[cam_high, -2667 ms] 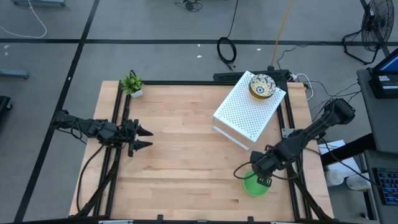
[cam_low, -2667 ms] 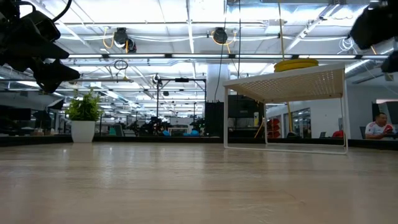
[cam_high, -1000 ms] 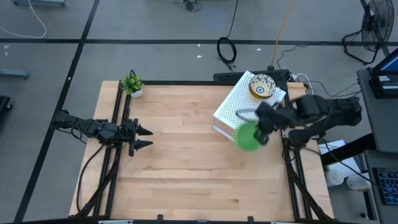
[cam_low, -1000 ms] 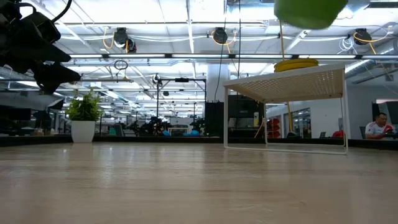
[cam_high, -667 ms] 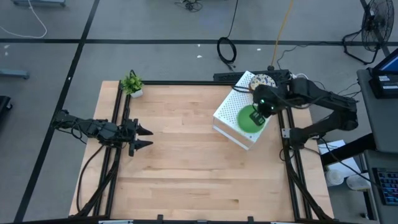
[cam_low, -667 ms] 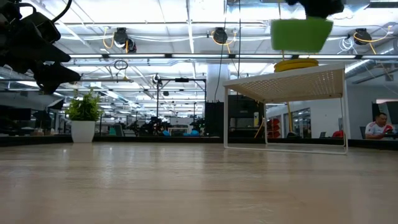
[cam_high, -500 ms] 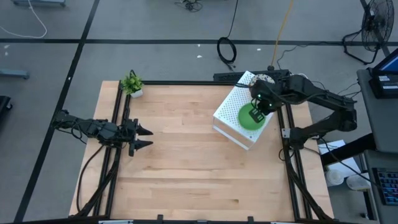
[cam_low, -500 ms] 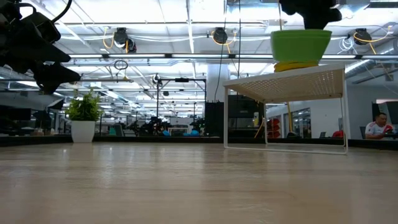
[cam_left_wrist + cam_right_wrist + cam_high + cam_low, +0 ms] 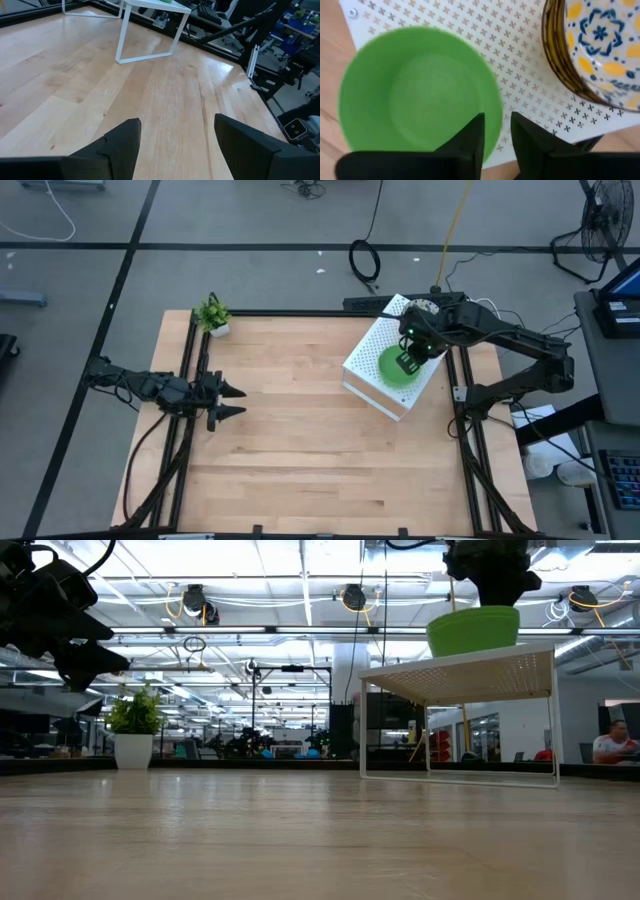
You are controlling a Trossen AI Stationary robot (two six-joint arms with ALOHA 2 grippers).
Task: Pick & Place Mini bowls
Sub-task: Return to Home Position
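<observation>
A plain green mini bowl (image 9: 392, 368) (image 9: 415, 92) is on top of the white perforated stand (image 9: 365, 358), slightly tilted in the low view (image 9: 474, 632). A cream bowl with blue and yellow flowers (image 9: 600, 45) stands beside it on the stand, mostly hidden under the arm in the high view (image 9: 424, 307). My right gripper (image 9: 407, 363) (image 9: 497, 135) comes down on the green bowl and is shut on it. My left gripper (image 9: 232, 402) (image 9: 175, 145) waits open at the table's left edge. Other bowls show, stacked under the floral one. My right gripper holds the green bowl by its rim (image 9: 492, 117) on the side nearest the floral bowl. One finger (image 9: 470, 137) is inside the bowl and the other (image 9: 530, 140) outside, coming from above and pointing down. The bowl's base is at the stand's top (image 9: 470, 652), slightly tilted.
A small potted plant (image 9: 212, 315) (image 9: 135, 725) stands at the table's far left corner. The stand (image 9: 460, 675) occupies the far right part of the wooden table (image 9: 300, 430). A person (image 9: 612, 745) sits in the room far behind.
My right gripper carried the green bowl through the air from beside the stand's near edge toward the far edge, over the stand, and lowered it. The bowl came down from the top of the low view onto the stand's top, next to the floral bowl.
</observation>
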